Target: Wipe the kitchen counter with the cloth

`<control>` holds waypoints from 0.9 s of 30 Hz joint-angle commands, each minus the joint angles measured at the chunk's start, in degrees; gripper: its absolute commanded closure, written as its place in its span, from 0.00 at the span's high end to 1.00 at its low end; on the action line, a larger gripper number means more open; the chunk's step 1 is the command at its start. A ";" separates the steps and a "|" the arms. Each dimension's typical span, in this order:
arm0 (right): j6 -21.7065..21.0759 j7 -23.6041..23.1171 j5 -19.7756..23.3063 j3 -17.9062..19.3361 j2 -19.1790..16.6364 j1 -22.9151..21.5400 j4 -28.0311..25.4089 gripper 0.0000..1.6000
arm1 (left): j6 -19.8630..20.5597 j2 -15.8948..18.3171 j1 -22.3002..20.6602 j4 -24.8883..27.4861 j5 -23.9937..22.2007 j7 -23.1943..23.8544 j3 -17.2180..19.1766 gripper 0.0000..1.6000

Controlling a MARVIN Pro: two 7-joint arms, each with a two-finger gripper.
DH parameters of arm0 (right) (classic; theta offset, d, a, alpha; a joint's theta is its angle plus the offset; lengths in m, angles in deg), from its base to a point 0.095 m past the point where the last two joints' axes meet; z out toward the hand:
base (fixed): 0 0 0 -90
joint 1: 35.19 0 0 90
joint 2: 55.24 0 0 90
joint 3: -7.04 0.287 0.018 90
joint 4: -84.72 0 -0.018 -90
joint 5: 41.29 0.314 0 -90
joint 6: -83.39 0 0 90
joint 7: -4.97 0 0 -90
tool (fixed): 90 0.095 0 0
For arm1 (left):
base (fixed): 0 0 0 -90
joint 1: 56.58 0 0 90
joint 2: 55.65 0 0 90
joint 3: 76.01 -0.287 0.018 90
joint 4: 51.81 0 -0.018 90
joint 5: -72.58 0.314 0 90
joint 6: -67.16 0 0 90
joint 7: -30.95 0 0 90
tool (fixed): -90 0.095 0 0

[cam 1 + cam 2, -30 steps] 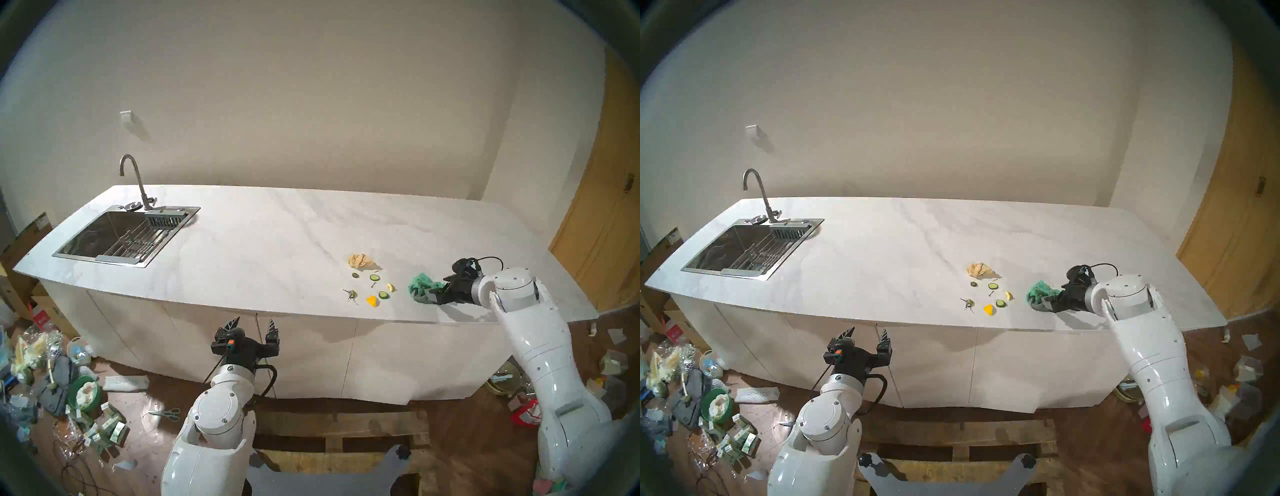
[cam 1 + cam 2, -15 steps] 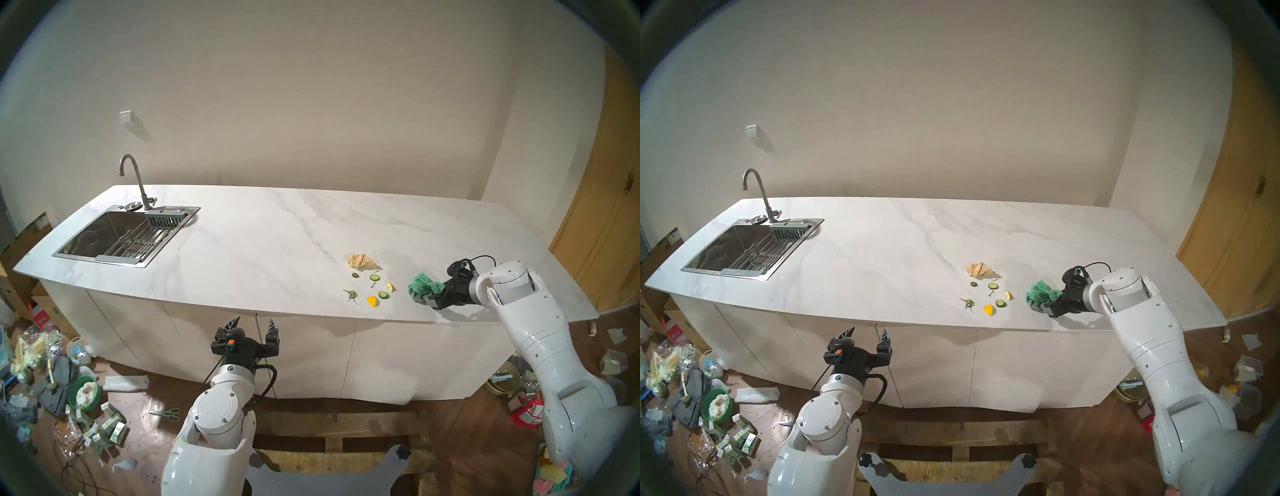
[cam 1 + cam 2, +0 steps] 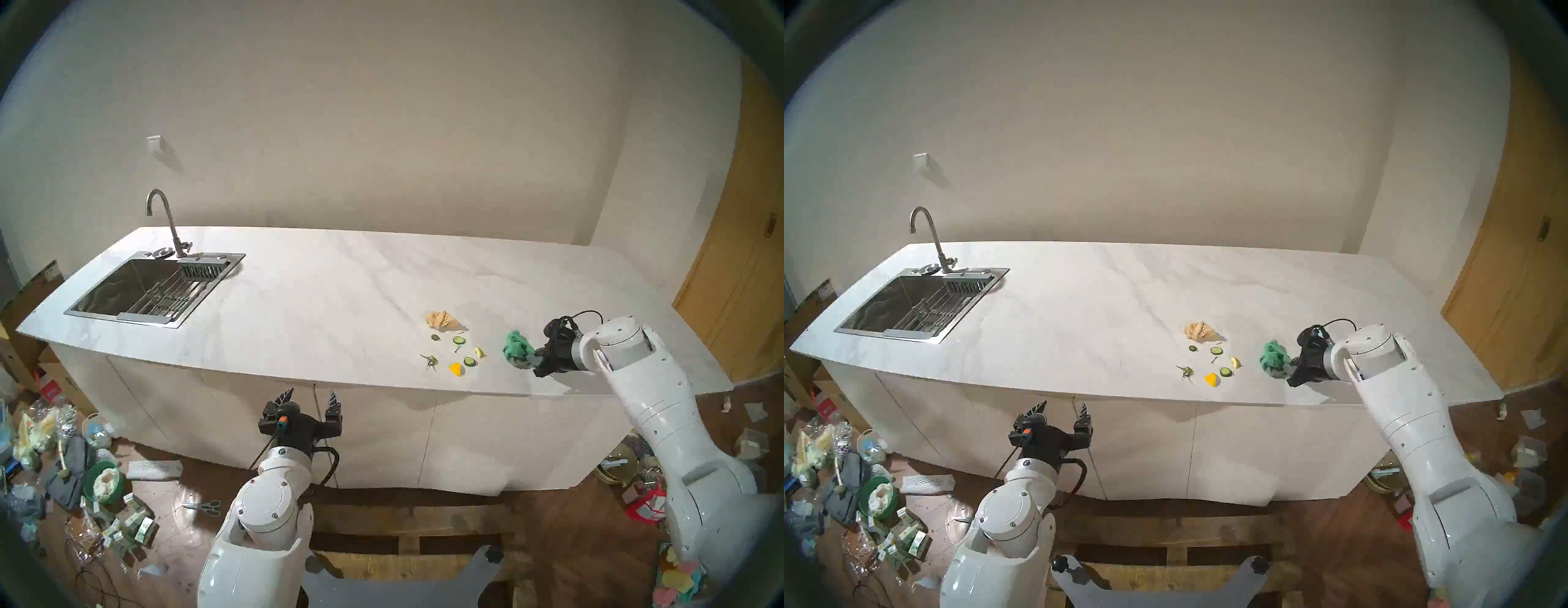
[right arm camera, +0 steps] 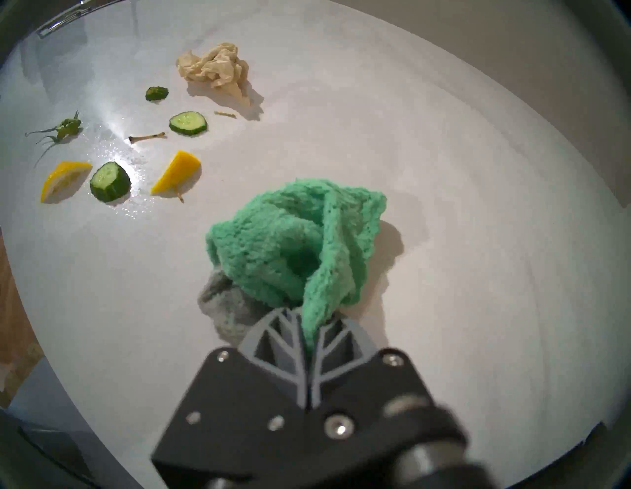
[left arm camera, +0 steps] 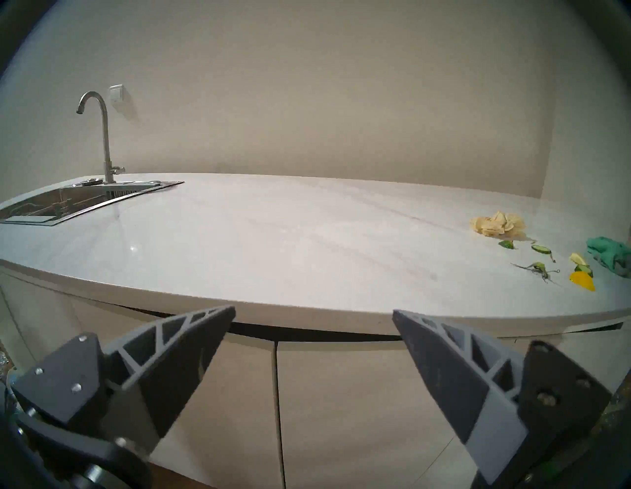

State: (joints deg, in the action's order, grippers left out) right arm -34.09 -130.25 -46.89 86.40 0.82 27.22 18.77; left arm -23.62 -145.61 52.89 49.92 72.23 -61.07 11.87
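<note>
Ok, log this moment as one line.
right gripper: shut on cloth | cloth: on counter | left gripper: open, idle | scraps: unwiped

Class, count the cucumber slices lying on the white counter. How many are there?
2. One cucumber slice lies nearer the paper wad; the other sits between the two lemon wedges.

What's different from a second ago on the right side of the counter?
The right gripper has shut on the cloth, which was lying between its open fingers; the cloth is now bunched up taller. The food scraps, paper wad and left gripper, open, have not moved.
</note>
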 commanded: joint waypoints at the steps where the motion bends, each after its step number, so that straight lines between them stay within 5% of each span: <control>1: -0.29 2.05 0.64 2.28 -1.33 5.21 -6.93 0.00 | -0.26 0.06 -0.25 1.58 -0.13 0.30 -0.14 1.00; 14: -1.17 3.76 3.45 9.19 -2.26 13.53 -16.08 0.00 | -0.31 0.04 -0.30 1.49 -0.10 0.25 -0.14 1.00; 15: -3.39 4.10 3.54 10.18 -2.80 16.14 -20.00 0.00 | -0.31 0.04 -0.30 1.49 -0.10 0.25 -0.14 1.00; 27: -8.01 7.40 1.73 8.54 0.59 18.51 -23.76 0.00 | -0.28 0.06 -0.26 1.56 -0.12 0.28 -0.14 1.00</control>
State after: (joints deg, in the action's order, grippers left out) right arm -39.02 -125.51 -44.14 95.69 -0.68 44.76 -1.24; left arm -23.62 -145.60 52.90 49.90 72.23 -61.08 11.87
